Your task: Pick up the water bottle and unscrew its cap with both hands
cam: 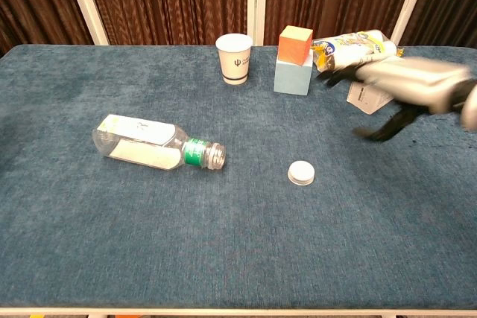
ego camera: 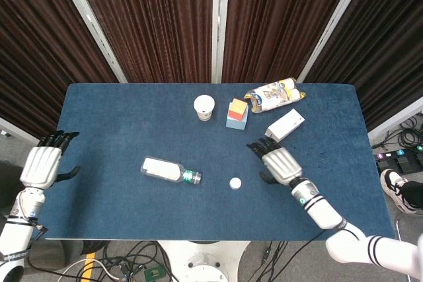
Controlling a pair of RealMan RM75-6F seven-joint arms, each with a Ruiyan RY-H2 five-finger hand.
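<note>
The clear water bottle [ego camera: 169,172] [cam: 156,147] lies on its side on the blue table, its open neck with a green label band pointing right. Its white cap [ego camera: 234,183] [cam: 302,173] rests flat on the cloth to the right of the neck, apart from it. My right hand [ego camera: 277,162] [cam: 402,86] hovers right of the cap with fingers spread and nothing in it; it is blurred in the chest view. My left hand [ego camera: 41,166] is over the table's left edge, open and holding nothing, far from the bottle.
At the back stand a white paper cup [ego camera: 204,107] [cam: 234,57], an orange block on a light-blue block [ego camera: 236,113] [cam: 294,59], a snack bag [ego camera: 275,94] [cam: 349,48] and a white box [ego camera: 285,126].
</note>
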